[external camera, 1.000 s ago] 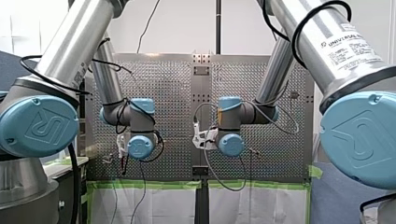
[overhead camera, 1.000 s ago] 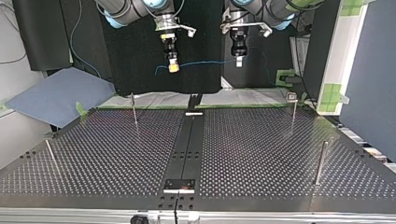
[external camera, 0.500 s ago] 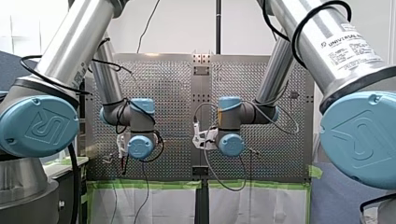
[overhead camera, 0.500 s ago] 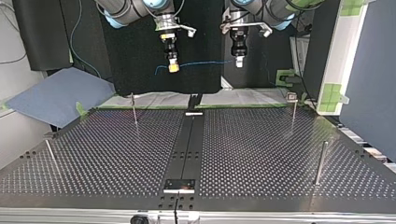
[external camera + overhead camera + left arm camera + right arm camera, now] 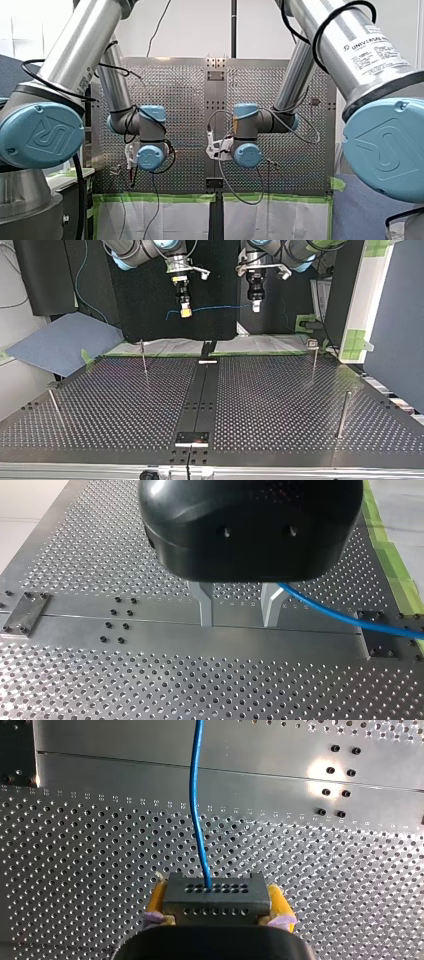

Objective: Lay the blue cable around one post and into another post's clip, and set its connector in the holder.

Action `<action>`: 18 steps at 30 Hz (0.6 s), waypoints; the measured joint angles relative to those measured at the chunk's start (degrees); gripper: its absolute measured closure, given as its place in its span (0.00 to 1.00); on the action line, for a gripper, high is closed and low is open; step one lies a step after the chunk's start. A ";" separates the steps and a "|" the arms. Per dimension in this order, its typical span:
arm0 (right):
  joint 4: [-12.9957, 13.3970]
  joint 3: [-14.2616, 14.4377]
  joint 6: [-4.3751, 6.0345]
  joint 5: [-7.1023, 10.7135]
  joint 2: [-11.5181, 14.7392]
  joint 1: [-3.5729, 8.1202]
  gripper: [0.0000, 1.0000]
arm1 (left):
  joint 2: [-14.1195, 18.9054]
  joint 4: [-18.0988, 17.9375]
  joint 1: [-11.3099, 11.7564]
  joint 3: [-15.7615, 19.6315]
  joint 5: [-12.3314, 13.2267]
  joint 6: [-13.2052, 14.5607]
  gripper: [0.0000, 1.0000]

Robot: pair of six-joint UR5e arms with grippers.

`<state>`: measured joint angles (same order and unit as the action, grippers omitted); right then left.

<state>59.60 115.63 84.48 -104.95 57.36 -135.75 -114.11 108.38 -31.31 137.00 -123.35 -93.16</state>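
Right gripper (image 5: pixel 217 904) clenches the dark grey perforated connector (image 5: pixel 214 895); keep thin blue cable (image 5: pixel 196 805) taut nearing 1 metal post (image 5: pixel 144 357).

Perforated table (image 5: pixel 280 405), green tape (image 5: pixel 160 198), blue-grey mat (image 5: pixel 65 340)

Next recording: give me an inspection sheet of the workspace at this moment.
Surface: perforated table, nothing lying on it.
Job's things: blue cable hangs in the air between the hands; connector is held; four posts stand upright, none with cable around it.
Clutter: nothing seen.
Hands: right hand shut on connector, yellow pads at its sides; left hand has its fingers apart, cable passing beside one.
Cables: black arm leads and the blue cable.
Surroundings: blue mat beside the table; green tape on a white panel.
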 joint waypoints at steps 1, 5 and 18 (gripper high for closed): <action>0.00 0.00 0.00 0.00 0.00 0.00 1.00 | 0.00 0.00 0.00 0.00 0.00 0.00 0.51; 0.00 0.00 0.00 0.00 0.00 0.00 1.00 | 0.00 0.00 0.00 0.00 0.00 0.00 0.53; 0.00 0.00 0.00 0.00 0.00 0.00 1.00 | 0.00 0.00 0.00 0.00 0.00 0.00 0.98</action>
<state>59.60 115.63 84.48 -104.95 57.36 -135.75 -114.11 108.38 -31.31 137.00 -123.35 -93.16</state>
